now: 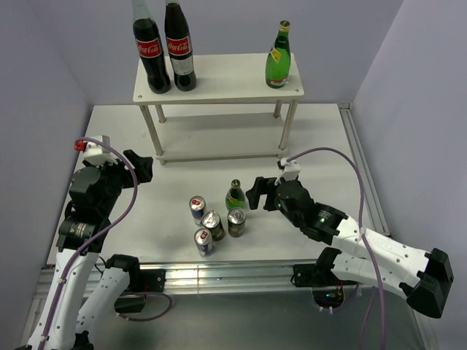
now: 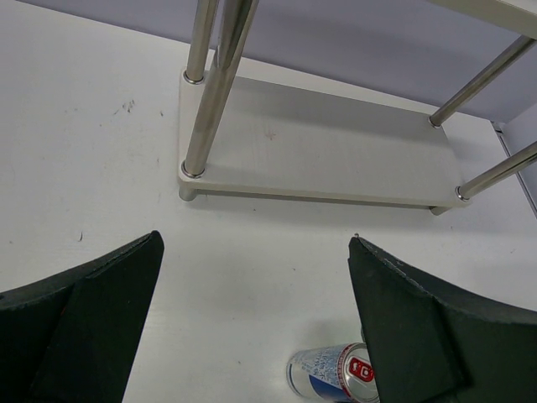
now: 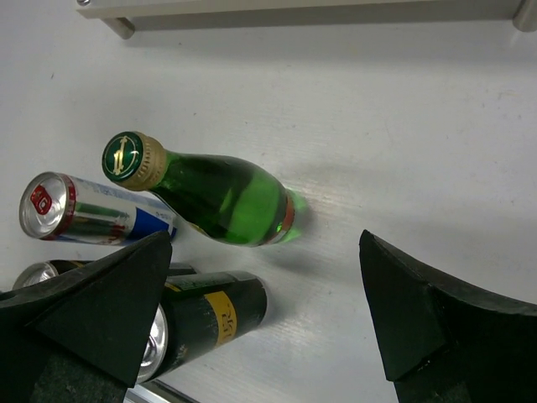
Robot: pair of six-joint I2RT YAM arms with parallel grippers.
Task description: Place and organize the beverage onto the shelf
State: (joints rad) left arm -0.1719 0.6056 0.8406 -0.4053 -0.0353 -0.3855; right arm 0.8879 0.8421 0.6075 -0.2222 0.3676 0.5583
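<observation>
Over white tabletop (image 1: 328, 146), left pincer (image 1: 142, 166) and right pincer (image 1: 255, 193) gape empty; cola bottles (image 1: 151, 55) are cropped on top.

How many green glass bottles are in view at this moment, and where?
2. One green bottle stands at the right end of the shelf's top board; the second green bottle stands on the table beside the cans. None appears hidden.

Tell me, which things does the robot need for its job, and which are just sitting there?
For the job: shelf; green bottle on the shelf; green bottle on the table; two blue-and-silver cans; two dark gold-topped cans.

Just sitting there: two cola bottles on the shelf's top board; table.
</observation>
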